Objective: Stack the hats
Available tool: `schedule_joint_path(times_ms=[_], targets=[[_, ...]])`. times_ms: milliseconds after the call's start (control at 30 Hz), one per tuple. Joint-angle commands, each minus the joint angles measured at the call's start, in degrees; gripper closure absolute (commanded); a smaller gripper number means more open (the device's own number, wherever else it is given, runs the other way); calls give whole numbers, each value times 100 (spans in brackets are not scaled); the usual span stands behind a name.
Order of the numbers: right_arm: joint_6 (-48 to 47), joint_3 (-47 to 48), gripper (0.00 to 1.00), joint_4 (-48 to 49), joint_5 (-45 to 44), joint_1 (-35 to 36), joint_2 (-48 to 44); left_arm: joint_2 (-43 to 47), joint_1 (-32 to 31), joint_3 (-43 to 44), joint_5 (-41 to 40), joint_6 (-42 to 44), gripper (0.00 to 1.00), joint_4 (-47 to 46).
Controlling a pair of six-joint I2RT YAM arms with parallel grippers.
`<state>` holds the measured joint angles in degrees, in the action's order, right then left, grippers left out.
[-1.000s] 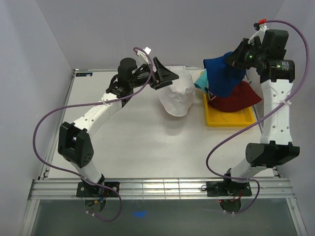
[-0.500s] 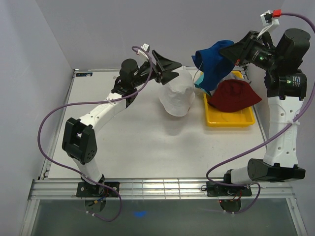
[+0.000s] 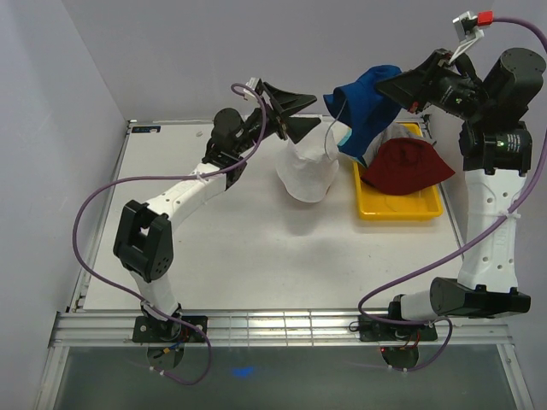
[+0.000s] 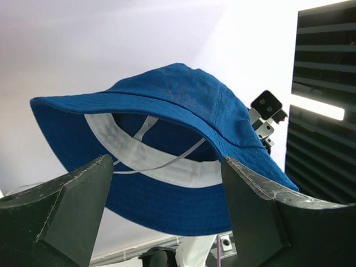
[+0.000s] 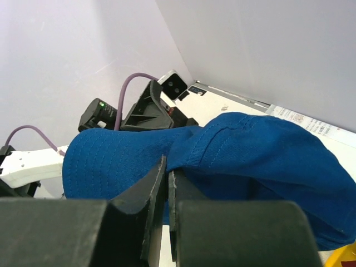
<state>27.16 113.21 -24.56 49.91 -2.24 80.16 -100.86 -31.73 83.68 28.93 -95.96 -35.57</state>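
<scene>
My right gripper [image 3: 400,85] is shut on the crown of the royal blue hat [image 3: 363,107] and holds it in the air, above and between the light grey hat [image 3: 308,171] and the yellow tray [image 3: 402,207]. In the right wrist view the fingers [image 5: 158,172] pinch the blue fabric [image 5: 256,150]. My left gripper [image 3: 301,113] is open and empty, raised above the grey hat and pointing at the blue hat. The blue hat's underside [image 4: 167,122] fills the left wrist view beyond the open gripper [image 4: 167,192]. The dark red hat [image 3: 408,164] lies on the tray. A sliver of the teal hat [image 3: 344,142] shows beneath the blue one.
The grey hat stands upright on the table [image 3: 214,248] at the back centre. The tray sits at the back right, close to the right arm's column [image 3: 487,213]. White walls close in behind and at both sides.
My right gripper has lifted the blue hat off the pile on the tray and carried it up and left. My left gripper has risen and tilted up towards it.
</scene>
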Motion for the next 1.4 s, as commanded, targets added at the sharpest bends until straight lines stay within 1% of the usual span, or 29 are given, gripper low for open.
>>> schedule_joint_path(times_ms=[0, 233, 400, 500, 700, 767, 867, 900, 967, 1000, 1067, 1100, 1200, 1233, 1367], targets=[[150, -106, 92, 548, 300, -22, -229, -74, -79, 280, -116, -431, 11, -319], [237, -466, 92, 820, 449, 39, -299, -294, -167, 491, -194, -651, 11, -451], [150, -501, 92, 803, 528, 83, -282, -311, -167, 553, -344, -696, 11, -477], [71, -589, 92, 768, 555, 101, -299, -434, -167, 736, -335, -731, 12, -503], [-35, -704, 92, 733, 599, 110, -282, -671, -167, 957, -230, -775, 20, -495], [-79, -678, 92, 716, 599, 110, -220, -724, -167, 1019, -203, -792, 23, -495], [-219, -502, 92, 549, 546, 110, -89, -803, -159, 1098, -159, -784, 33, -468], [-272, -423, 92, 487, 511, 110, -45, -821, -159, 1115, -142, -784, 39, -459], [-395, -274, 92, 285, 450, 110, 78, -918, -159, 1264, -54, -740, 44, -433], [-422, -177, 92, 267, 458, 110, 122, -962, -159, 1326, -19, -722, 50, -390], [-448, -115, 92, 241, 458, 110, 245, -1111, -159, 1536, 78, -713, 53, -389], [-466, -89, 92, 232, 458, 101, 280, -1172, -141, 1607, 113, -705, 58, -389], [-615, -53, 92, 118, 449, 110, 439, -1410, -97, 1897, 271, -696, 62, -389], [-659, -45, 92, 83, 441, 110, 500, -1454, -88, 1941, 306, -704, 67, -389], [-817, 26, 92, -49, 388, 110, 641, -1585, 17, 2082, 368, -635, 73, -363]])
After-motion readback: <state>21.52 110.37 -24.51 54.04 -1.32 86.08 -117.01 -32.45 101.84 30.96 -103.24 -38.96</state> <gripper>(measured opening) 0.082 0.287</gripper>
